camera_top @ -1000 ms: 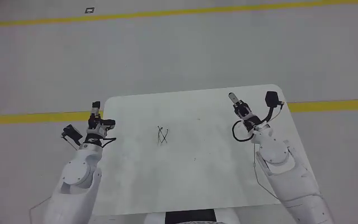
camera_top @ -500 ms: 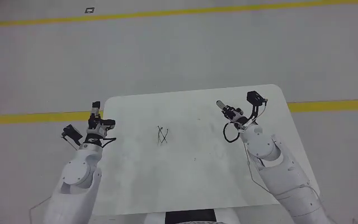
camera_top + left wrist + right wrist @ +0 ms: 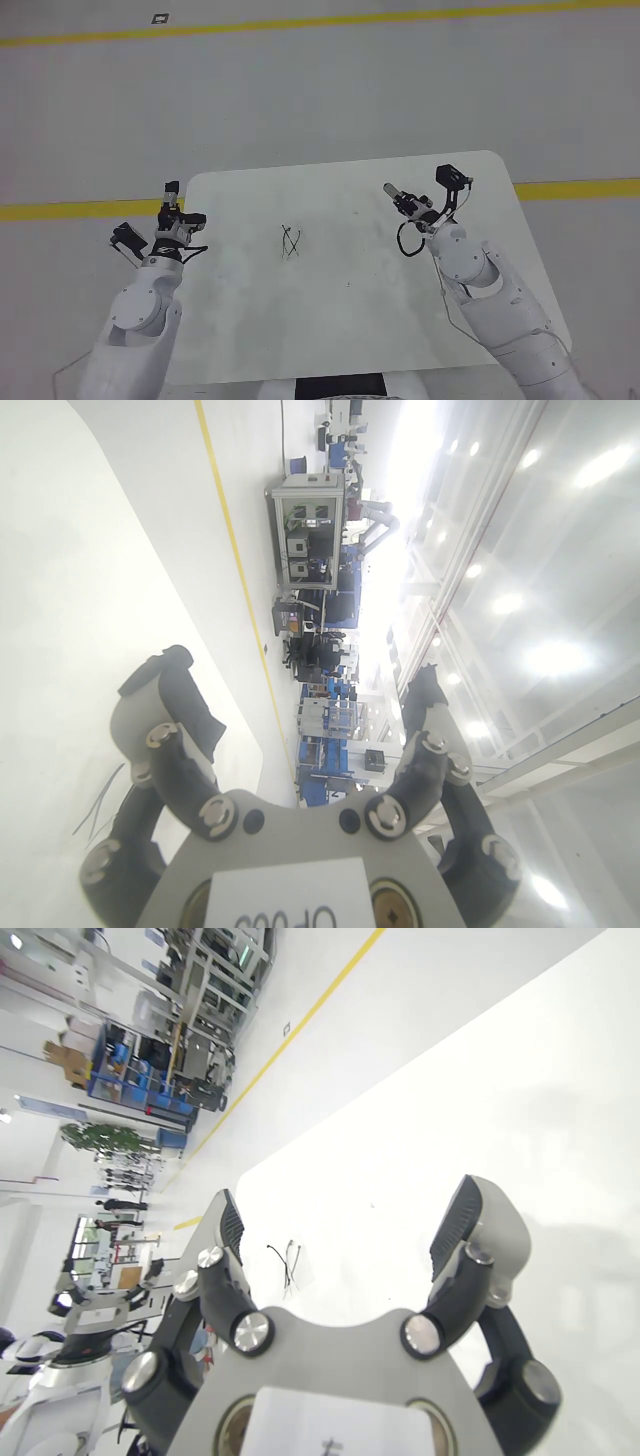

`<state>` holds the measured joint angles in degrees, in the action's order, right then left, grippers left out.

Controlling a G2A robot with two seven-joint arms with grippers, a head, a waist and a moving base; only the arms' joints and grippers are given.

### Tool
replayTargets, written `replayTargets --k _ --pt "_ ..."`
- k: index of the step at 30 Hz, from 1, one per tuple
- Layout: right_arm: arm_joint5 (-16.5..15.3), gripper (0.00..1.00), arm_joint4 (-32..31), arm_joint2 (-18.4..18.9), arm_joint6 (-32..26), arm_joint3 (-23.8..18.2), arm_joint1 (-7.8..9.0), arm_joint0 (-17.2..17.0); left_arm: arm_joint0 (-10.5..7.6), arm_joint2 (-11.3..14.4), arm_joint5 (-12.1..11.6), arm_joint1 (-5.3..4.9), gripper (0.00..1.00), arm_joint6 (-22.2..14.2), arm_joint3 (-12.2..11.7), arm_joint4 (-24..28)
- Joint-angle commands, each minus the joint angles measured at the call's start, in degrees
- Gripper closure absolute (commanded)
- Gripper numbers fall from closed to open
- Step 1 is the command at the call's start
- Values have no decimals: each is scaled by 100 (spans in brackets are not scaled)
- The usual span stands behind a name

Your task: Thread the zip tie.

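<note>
A few thin dark zip ties lie crossed in a small heap on the white table, left of its middle. The zip ties also show beyond my right gripper's fingers, and their ends show beside my left one. My left gripper hangs at the table's left edge, open and empty. My right gripper is over the table's right part, well to the right of the ties, open and empty, pointing toward them.
The table has rounded corners and a pale floor around it. A yellow floor line runs behind the table on both sides. A few small dark specks mark the tabletop.
My right arm has swung left and inward over the table, toward the zip ties. The left arm and the ties have not moved.
</note>
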<state>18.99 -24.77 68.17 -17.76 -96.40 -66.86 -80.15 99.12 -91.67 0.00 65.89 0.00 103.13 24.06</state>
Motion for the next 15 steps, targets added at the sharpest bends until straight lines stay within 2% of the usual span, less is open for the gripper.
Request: replayTargets --k 1,8,15 --pt "49 0 -143 -88 -82 164 -24 90 0 0 0 0 0 0 0 0" --pt "49 0 -320 -79 -172 665 -127 238 0 0 0 0 0 0 0 0" --pt "49 0 -311 -59 -158 692 -156 252 0 0 0 0 0 0 0 0"
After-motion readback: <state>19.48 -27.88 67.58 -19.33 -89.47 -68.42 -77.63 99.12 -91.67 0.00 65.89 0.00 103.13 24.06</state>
